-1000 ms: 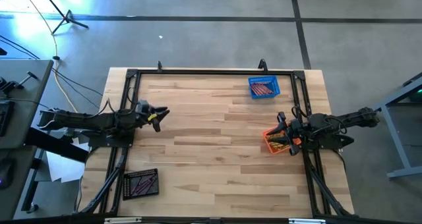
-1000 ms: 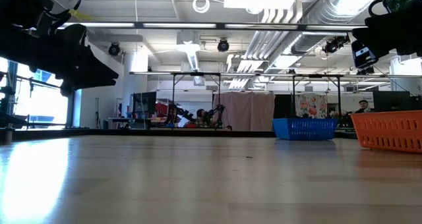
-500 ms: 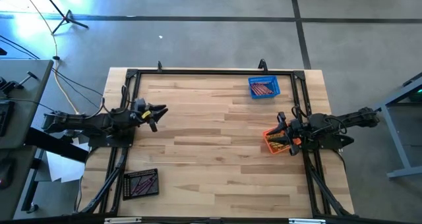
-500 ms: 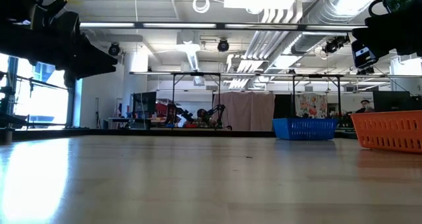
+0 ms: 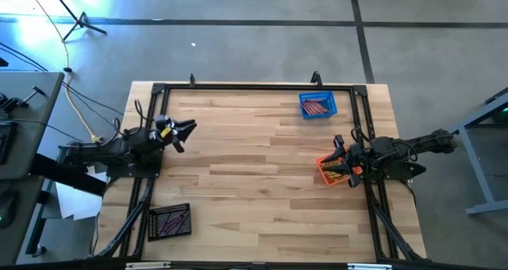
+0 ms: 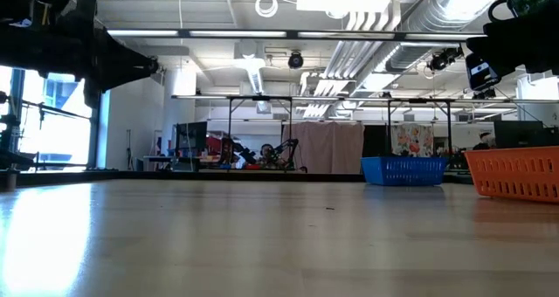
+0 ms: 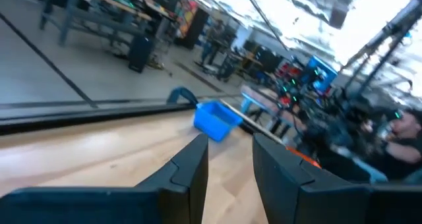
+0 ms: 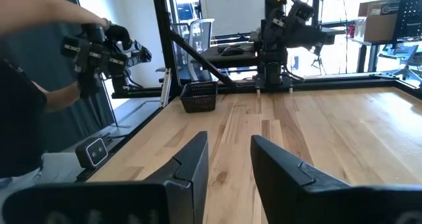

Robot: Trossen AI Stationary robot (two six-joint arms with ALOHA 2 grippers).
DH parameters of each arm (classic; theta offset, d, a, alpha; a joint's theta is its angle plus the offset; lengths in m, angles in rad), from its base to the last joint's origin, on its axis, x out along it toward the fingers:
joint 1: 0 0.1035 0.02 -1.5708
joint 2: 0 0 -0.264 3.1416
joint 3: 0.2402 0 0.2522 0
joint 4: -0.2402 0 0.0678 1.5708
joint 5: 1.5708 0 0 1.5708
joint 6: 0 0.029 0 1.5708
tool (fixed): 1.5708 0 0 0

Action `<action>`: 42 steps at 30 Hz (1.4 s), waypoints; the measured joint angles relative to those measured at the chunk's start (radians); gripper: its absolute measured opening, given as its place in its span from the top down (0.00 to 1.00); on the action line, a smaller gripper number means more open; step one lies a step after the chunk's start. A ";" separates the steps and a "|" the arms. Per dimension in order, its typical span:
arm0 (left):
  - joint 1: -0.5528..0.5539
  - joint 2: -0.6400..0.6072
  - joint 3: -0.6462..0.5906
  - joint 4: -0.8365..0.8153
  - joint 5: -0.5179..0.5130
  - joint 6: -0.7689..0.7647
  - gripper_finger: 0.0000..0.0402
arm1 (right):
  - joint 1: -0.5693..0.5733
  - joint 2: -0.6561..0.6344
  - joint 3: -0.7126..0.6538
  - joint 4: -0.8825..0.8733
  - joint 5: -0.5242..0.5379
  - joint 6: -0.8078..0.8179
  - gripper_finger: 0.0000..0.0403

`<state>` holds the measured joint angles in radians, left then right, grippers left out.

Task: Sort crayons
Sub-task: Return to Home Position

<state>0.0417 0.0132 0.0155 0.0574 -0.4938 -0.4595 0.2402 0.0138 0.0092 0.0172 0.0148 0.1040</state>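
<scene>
The left gripper (image 5: 186,130) hung in the air by the table's (image 5: 254,190) left edge, toward the far left corner, pointing inward across the wood. It was released: its own wrist view showed the two fingers (image 7: 191,161) parted, with only bare tabletop between them. The right gripper (image 5: 340,156) hung at the right edge, about halfway along it, just above the orange basket (image 5: 321,165). It was released too, its fingers (image 8: 194,158) apart and holding nothing.

The crayons lay in three baskets. Red crayons (image 5: 318,107) filled the blue basket (image 5: 301,103), which stood near the far edge toward the far right corner. Yellow crayons (image 5: 335,175) lay in the orange basket, under the right gripper. Purple crayons (image 5: 171,222) lay in the black basket (image 5: 152,222) at the near left corner, just beside the dark frame rail (image 5: 140,198) that ran along the left edge. The three baskets stood well apart.

In the right wrist view, a person (image 8: 23,99) in dark clothing showed beyond the table, holding a dark device (image 8: 92,53).
</scene>
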 joint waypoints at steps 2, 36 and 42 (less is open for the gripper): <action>0.034 -0.011 0.000 0.002 0.004 0.000 0.74 | 0.000 0.000 0.000 0.000 0.000 0.000 0.75; 0.065 0.000 0.000 0.002 0.005 -0.001 0.74 | 0.000 0.000 0.000 0.000 0.000 0.000 0.75; 0.065 0.000 0.000 0.002 0.005 -0.001 0.74 | 0.000 0.000 0.000 0.000 0.000 0.000 0.75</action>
<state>0.1062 0.0128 0.0158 0.0589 -0.4892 -0.4600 0.2404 0.0139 0.0093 0.0174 0.0147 0.1040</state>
